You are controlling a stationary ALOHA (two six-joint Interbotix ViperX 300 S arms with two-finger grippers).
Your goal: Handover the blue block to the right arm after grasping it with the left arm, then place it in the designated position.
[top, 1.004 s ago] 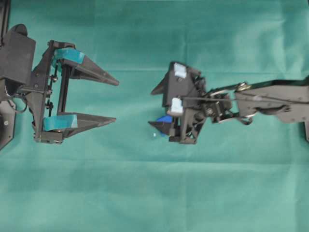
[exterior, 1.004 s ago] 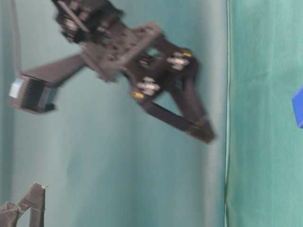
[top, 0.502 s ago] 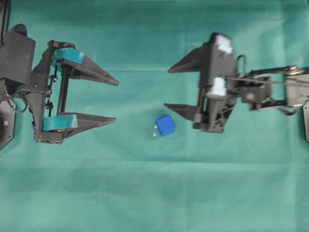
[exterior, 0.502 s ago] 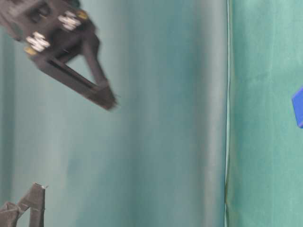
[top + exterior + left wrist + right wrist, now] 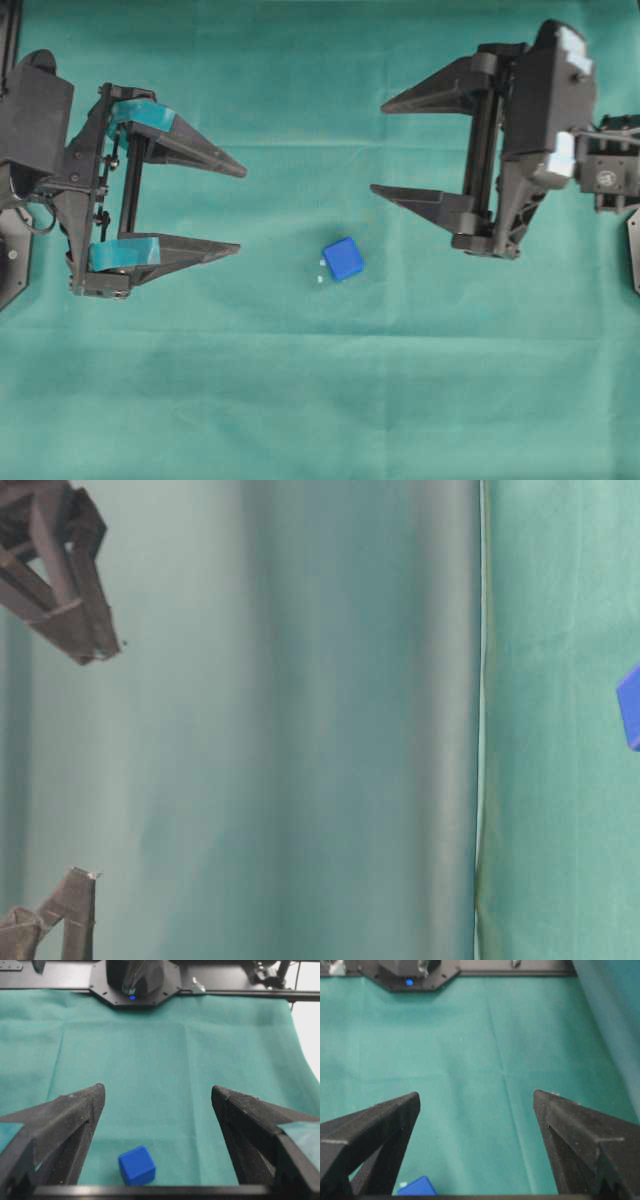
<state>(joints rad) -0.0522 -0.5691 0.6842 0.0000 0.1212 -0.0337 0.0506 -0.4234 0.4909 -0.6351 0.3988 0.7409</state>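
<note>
Blue block resting on the cloth, held by neither arm

The small bright blue rounded-edge cube (image 5: 343, 259) sits flat on the green cloth, slightly turned, two tiny white marks (image 5: 320, 271) of the designated position touching its left edge, between the two arms.

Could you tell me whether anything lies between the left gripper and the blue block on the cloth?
Nothing visible does: only bare green cloth lies between the open left gripper and the blue block.
</note>
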